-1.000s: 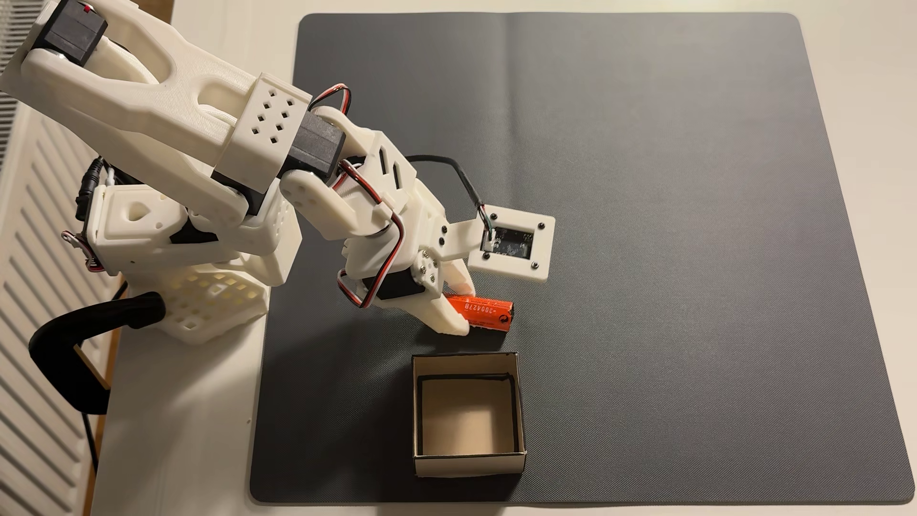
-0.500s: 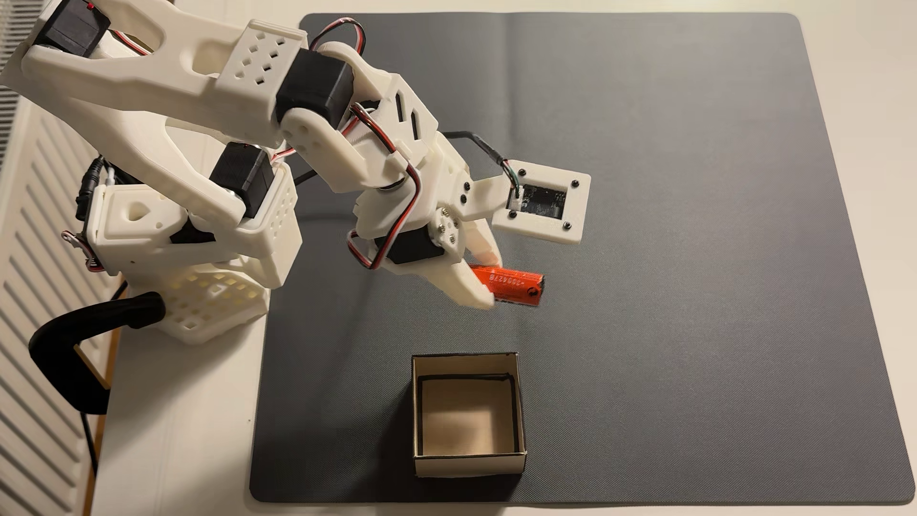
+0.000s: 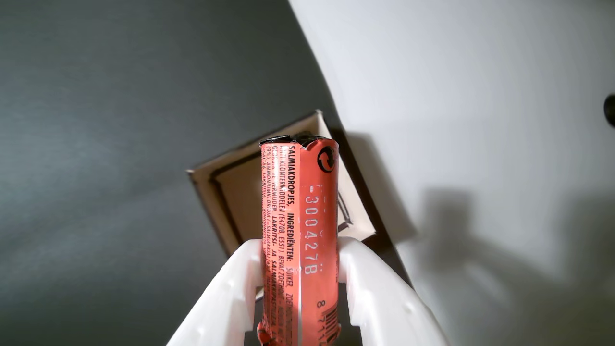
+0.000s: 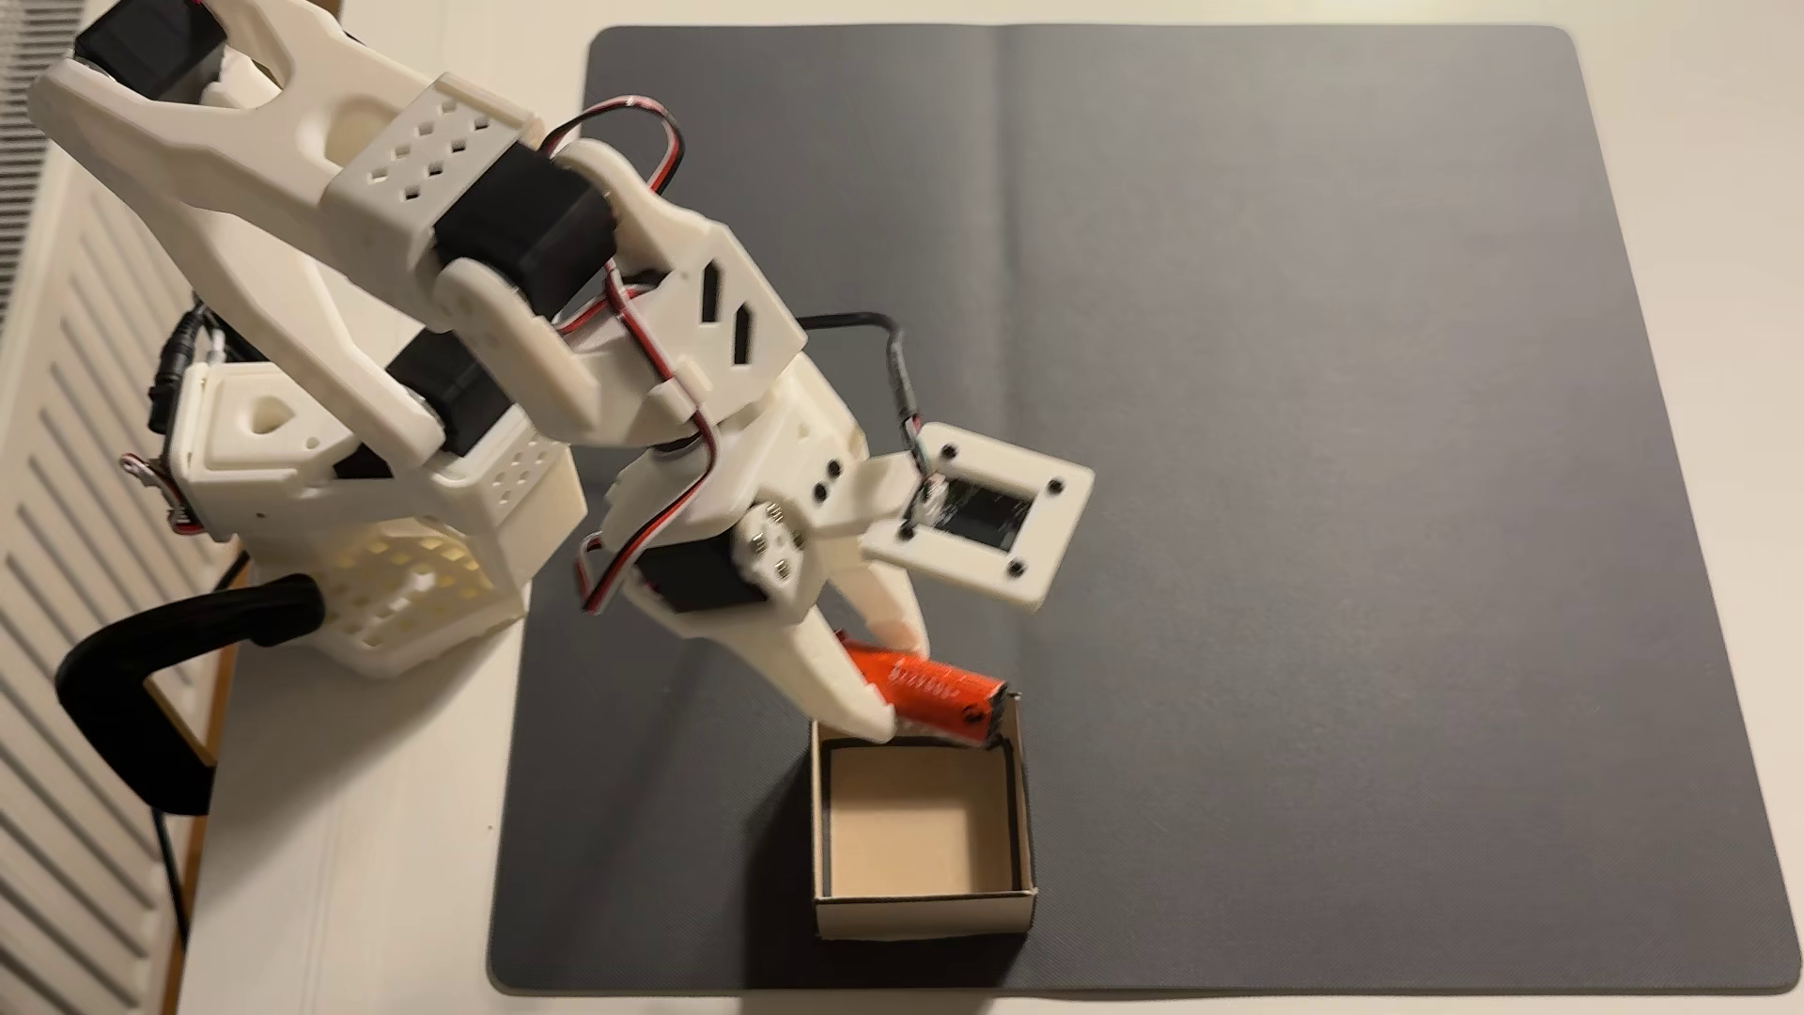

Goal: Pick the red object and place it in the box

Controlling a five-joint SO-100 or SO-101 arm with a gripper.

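Fixed view: we see gripper (image 4: 903, 688) clamped on roll (image 4: 932, 688), held in air above mat (image 4: 1367, 488), free end over far rim of box (image 4: 922, 913). Wrist view: we see both fingers (image 3: 235, 293) pressing sides of roll (image 3: 300, 230); box (image 3: 226, 192) lies behind it, on mat (image 3: 120, 120) just inside edge beside table (image 3: 456, 96).

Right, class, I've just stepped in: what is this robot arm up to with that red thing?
The white arm's claw is shut on the red object, an orange-red wrapped roll, gripped partway along its length. It is held above the dark mat, its free end over the far rim of the open cardboard box. The box is empty; the roll is not yet inside.
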